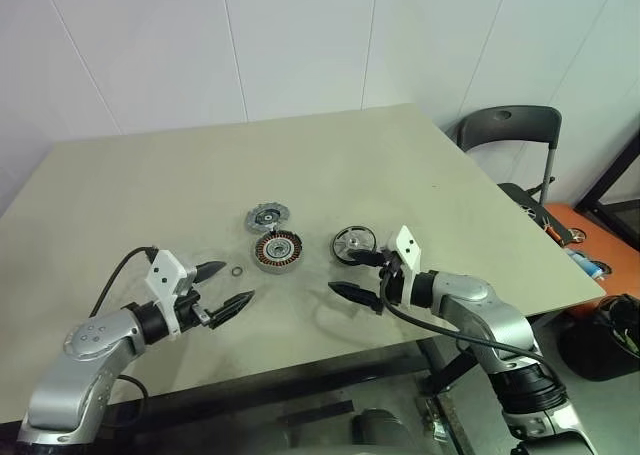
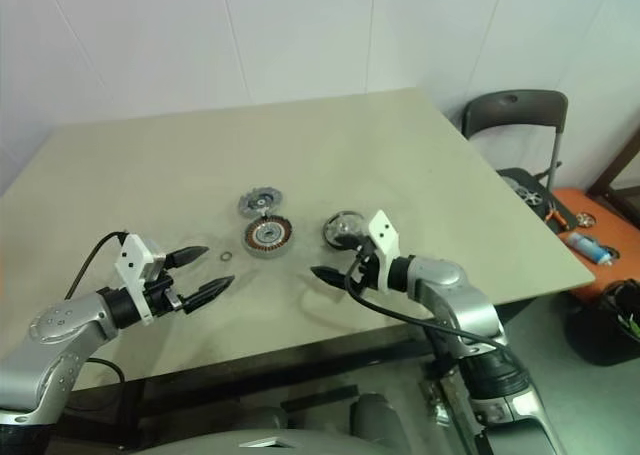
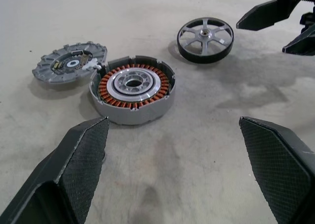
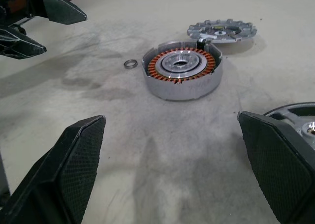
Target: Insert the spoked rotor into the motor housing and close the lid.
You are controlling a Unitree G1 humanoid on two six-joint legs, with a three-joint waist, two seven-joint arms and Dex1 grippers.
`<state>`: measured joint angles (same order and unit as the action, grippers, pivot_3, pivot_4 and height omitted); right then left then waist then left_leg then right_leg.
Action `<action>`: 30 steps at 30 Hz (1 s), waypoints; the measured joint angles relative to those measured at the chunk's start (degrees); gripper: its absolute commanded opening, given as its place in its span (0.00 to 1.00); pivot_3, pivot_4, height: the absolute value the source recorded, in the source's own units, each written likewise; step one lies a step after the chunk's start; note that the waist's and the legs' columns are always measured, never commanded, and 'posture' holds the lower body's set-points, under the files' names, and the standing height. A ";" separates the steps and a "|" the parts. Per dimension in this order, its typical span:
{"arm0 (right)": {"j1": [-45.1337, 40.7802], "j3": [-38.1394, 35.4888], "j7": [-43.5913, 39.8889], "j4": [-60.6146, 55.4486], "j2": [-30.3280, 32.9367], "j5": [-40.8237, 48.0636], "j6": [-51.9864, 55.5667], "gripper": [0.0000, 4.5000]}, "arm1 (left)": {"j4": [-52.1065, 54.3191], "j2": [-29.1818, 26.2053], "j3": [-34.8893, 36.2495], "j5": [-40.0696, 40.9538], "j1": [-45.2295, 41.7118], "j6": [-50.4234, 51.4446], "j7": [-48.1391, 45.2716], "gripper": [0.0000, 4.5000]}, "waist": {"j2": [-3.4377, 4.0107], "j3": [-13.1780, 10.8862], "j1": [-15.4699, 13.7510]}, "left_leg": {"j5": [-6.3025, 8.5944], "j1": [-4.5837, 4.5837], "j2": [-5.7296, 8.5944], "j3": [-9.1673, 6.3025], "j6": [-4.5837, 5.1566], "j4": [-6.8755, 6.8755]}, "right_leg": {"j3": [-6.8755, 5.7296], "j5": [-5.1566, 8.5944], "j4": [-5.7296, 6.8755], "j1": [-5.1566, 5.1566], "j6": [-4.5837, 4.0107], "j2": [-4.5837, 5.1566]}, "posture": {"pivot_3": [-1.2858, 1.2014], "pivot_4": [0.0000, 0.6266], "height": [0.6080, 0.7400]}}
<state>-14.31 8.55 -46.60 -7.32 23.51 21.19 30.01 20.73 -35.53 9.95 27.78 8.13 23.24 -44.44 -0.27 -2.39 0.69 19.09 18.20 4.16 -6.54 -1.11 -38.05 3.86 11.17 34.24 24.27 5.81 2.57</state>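
I've got both claws spread wide and empty, left claw [image 1: 228, 286] and right claw [image 1: 356, 276] flanking the motor housing [image 1: 277, 250] mid-desk, spoked rotor [image 1: 354, 243] just beside my right claw for pickup, lid [image 1: 267, 216] parked behind.

A beige table [image 1: 150, 175] is carrying the lid [image 1: 267, 216], motor housing [image 1: 277, 251], spoked rotor [image 1: 354, 243] and a small washer [image 1: 236, 272] around frame centre.

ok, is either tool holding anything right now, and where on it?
Nothing is held. The left tool and the right tool are both open above the table, clear of the spoked rotor, motor housing and lid.
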 measured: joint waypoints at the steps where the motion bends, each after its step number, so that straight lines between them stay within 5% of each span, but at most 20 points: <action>1: -0.03 -0.02 0.20 0.10 -0.02 -0.14 -0.31 1.00 | -0.01 0.00 0.01 0.00 0.01 -0.04 -0.08 1.00 | 0.00 0.00 0.00 | 0.00 0.00 0.00 0.00 0.00 0.00 | 0.00 0.00 0.00 0.00 0.00 0.00 | 0.52 0.00 1.00; 30: -1.58 -0.45 3.19 3.02 -1.59 -0.83 -2.93 1.00 | -6.44 1.91 -0.25 -2.47 -4.59 -4.71 -0.87 1.00 | 0.00 0.00 0.00 | 0.00 0.03 0.00 0.00 0.00 0.01 | 0.00 -0.01 -0.01 0.04 0.00 0.00 | 0.52 0.00 1.00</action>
<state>-15.89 8.11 -43.41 -4.29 21.92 20.36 27.07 14.29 -33.62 9.69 25.30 3.54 18.53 -45.31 -0.27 -2.39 0.69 19.09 18.23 4.16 -6.55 -1.11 -38.04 3.86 11.16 34.23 24.32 5.80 2.58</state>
